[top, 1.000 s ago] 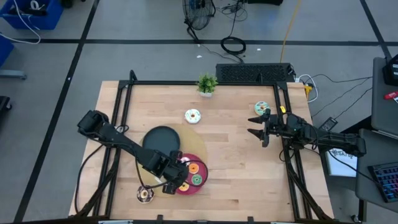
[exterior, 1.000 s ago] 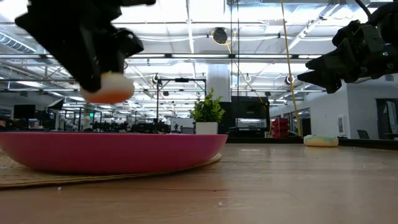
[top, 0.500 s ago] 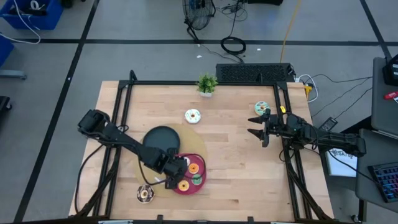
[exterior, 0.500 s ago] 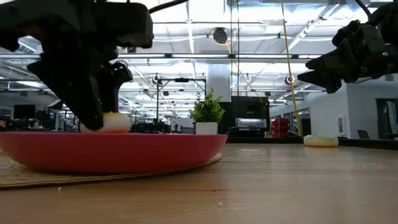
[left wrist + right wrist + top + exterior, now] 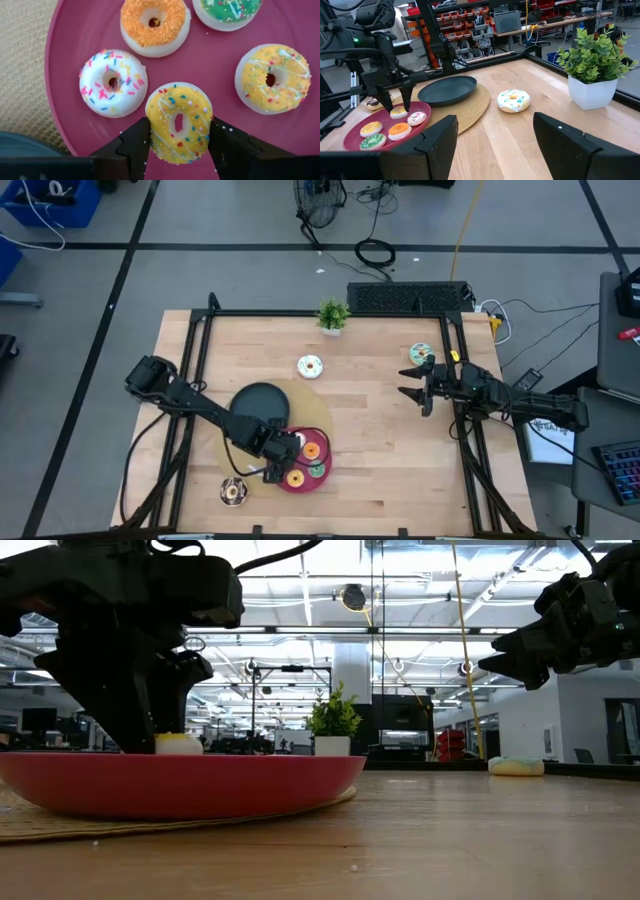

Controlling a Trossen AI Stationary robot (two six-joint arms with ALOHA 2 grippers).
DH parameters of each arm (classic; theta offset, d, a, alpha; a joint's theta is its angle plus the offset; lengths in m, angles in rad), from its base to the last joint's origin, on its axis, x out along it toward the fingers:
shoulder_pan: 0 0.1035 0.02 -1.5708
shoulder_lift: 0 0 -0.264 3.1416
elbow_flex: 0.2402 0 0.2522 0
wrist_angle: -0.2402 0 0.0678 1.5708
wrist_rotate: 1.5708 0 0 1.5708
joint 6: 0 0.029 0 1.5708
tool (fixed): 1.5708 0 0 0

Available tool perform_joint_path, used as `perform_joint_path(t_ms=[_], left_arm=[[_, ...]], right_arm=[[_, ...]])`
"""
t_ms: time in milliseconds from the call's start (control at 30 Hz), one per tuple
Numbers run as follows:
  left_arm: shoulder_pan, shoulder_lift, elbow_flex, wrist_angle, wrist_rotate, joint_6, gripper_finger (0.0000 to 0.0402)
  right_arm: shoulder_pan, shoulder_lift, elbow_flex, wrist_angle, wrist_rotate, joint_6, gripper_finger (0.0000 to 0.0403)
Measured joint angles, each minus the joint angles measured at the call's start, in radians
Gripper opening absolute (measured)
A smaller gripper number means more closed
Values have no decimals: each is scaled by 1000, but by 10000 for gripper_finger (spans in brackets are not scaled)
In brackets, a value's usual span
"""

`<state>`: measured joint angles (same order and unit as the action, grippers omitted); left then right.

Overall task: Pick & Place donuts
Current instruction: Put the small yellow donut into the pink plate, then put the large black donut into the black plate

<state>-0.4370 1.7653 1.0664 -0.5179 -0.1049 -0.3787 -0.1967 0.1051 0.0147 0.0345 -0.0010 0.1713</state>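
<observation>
L hand (image 5: pixel 178 131) has lowered its yellow sprinkled ring donut (image 5: pixel 179 121) onto the round pink plate (image 5: pixel 70 45), fingers still clamped; release next. R hand (image 5: pixel 414 383) waits, wide.

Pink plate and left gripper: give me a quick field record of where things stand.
pink plate: on woven mat
donuts on plate: five, namely orange, green, white sprinkled, two yellow
left gripper: down in the plate, jaws either side of a yellow donut
right gripper: waiting at the table's right side, jaws open
</observation>
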Motion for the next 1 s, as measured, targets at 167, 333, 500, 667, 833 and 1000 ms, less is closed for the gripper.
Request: perform_joint_path(t_ms=[167, 333, 500, 667, 833, 1000], left_arm=[[0, 0, 1, 6, 0, -10, 186], [0, 0, 2, 7, 2, -40, 187], [2, 0, 2, 6, 65, -70, 187], [9, 0, 2, 6, 75, -153, 194], [11, 0, 2, 6, 60, -159, 235], [11, 0, 3, -4, 60, -131, 282]], right_arm=[[0, 0, 0, 0, 0, 0, 247], [0, 0, 0, 0, 0, 0, 247], [0, 0, 0, 0, 0, 0, 247], [0, 0, 0, 0, 0, 0, 247], [0, 0, 0, 0, 0, 0, 247], [0, 0, 0, 0, 0, 0, 247]])
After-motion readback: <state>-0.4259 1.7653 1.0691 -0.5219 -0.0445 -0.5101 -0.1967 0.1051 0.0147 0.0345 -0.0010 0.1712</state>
